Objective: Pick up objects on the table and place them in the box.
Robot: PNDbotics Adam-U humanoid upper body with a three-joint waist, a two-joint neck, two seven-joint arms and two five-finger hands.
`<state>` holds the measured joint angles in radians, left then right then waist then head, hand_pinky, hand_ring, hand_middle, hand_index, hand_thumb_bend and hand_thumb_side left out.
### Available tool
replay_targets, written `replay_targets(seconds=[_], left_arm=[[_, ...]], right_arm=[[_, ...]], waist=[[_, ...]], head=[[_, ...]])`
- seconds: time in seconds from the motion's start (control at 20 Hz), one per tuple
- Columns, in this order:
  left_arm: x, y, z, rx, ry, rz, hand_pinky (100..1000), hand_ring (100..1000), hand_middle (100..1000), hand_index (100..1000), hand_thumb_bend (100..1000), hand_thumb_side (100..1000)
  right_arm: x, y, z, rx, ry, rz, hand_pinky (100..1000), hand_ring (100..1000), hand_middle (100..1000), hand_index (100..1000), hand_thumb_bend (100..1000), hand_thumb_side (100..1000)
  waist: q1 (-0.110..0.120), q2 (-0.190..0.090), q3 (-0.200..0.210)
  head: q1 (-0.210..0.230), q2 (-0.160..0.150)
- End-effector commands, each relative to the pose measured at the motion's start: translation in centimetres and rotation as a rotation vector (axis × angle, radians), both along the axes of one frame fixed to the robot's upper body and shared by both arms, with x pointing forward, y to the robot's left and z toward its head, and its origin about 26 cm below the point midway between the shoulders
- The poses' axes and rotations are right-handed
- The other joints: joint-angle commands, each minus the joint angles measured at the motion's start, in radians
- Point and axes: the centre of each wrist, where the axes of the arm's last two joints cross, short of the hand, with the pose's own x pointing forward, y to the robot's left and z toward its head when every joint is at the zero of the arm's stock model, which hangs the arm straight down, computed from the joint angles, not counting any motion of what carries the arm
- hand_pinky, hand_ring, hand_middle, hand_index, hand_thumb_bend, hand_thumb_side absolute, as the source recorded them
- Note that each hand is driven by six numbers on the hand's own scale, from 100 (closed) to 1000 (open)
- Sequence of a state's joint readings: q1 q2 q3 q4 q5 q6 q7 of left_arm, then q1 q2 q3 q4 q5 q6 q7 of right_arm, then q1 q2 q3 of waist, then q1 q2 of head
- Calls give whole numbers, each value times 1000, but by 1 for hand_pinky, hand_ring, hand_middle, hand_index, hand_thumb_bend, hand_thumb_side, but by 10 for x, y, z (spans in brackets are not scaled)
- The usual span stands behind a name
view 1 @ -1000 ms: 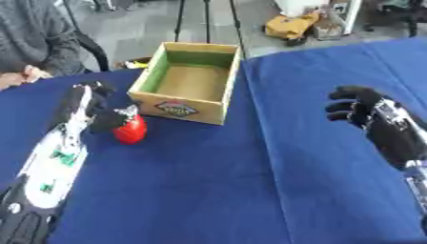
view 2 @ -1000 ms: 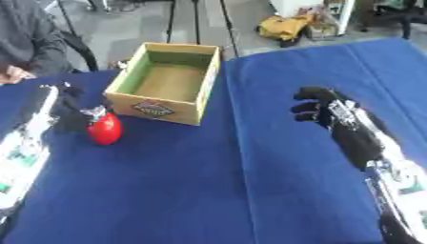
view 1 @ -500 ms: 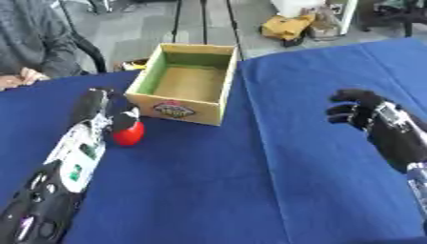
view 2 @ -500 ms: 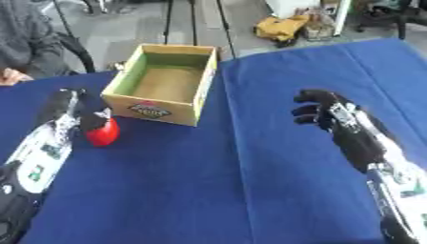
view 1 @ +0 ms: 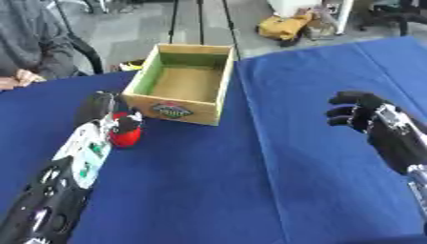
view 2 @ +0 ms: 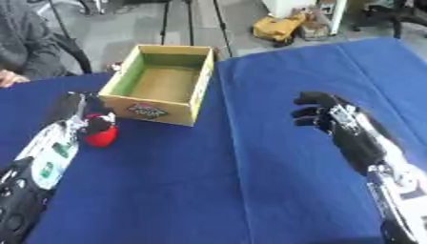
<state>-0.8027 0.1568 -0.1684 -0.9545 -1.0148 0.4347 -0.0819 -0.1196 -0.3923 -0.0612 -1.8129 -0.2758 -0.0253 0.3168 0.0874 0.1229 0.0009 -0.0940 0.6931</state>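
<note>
A small red object [view 1: 125, 137] sits on the blue tablecloth, just left of the open wooden box [view 1: 185, 83], which is empty. My left hand [view 1: 97, 106] lies along the red object's left side, fingers stretched toward the box's near left corner. Its thumb rests on the object's top. My right hand [view 1: 360, 110] hovers over the cloth at the right, fingers loosely bent and holding nothing.
The blue table [view 1: 250, 190] stretches wide between my two arms. A person in grey sits at the far left edge with a hand [view 1: 16, 78] on the table. A tripod and a yellow bag [view 1: 283, 26] stand on the floor behind.
My left hand has come down and a little to the right, beside the red object and its thumb has settled onto the top. The right hand has barely moved.
</note>
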Motion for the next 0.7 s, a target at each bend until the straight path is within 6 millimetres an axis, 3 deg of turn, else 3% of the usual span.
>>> replay_targets(seconds=[0.05,0.15,0.25,0.5,0.7], left_arm=[[4,3,9,24,0,7,574,625,666,782,611,409],[4,4,6,27,21,5,579,625,667,783,648,407],[4,5,5,29,37,1,582,627,670,788,770,404],[3,6,4,46,72,-11,596,634,681,804,921,392],[3,8,6,73,109,-16,583,629,682,814,902,381]], right_arm=[[1,-1,8,-14,-24,8,750,748,761,836,179,773],[1,-1,8,-14,-25,8,750,748,761,836,179,773],[1,-1,8,-14,-24,7,750,748,761,836,178,773],[1,-1,8,-14,-26,7,751,748,761,836,178,774],[1,-1,8,-14,-27,6,751,748,761,836,179,774]], waist=[[-4,-14,0],[-4,-14,0],[-4,-14,1],[-6,-12,1],[-6,-12,2]], head=[[1,-8],[0,-9],[0,-8],[-1,-9],[-2,-10]])
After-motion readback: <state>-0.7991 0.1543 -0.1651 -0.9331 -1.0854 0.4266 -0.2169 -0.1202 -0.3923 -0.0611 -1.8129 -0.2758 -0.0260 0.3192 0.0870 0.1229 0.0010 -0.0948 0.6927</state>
